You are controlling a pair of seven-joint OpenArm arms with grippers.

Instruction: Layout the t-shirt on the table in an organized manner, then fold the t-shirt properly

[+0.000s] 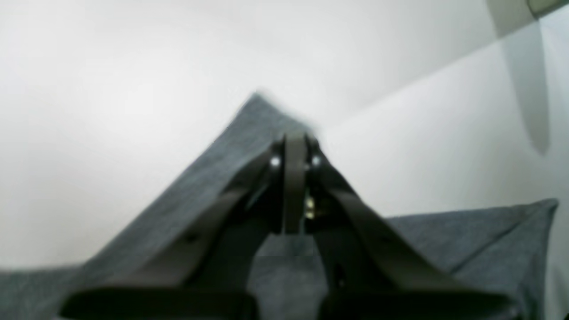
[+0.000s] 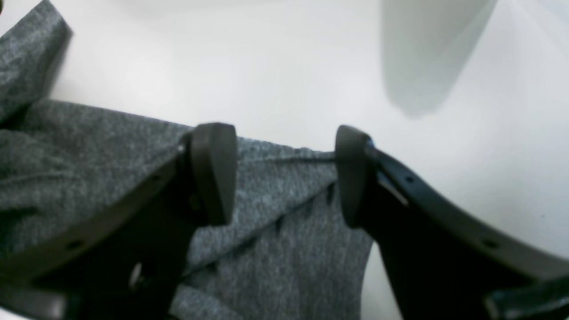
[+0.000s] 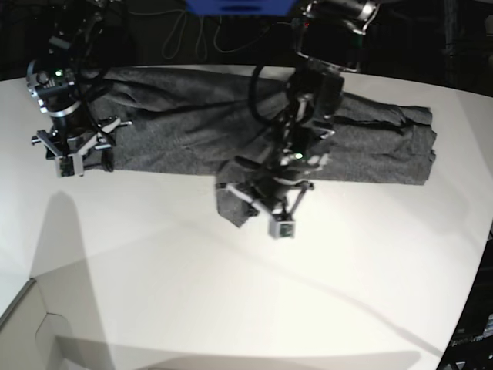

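The dark grey t-shirt (image 3: 192, 123) lies as a long bunched band across the far part of the white table (image 3: 231, 293). A flap of the shirt (image 3: 231, 202) sticks out toward the front, near the middle. My left gripper (image 1: 295, 149) is shut on nothing, in the air near that flap. In the base view this left gripper (image 3: 258, 196) sits mid-table. My right gripper (image 2: 284, 173) stands open well above the shirt's hemmed edge (image 2: 275, 209), with nothing between its fingers. That right gripper (image 3: 81, 150) is at the shirt's left end.
The table's curved edge runs along the right side (image 3: 470, 285), and at the front left (image 3: 23, 301) it drops off. Dark cables (image 3: 192, 31) hang behind the table. Arm shadows fall across the white surface in front.
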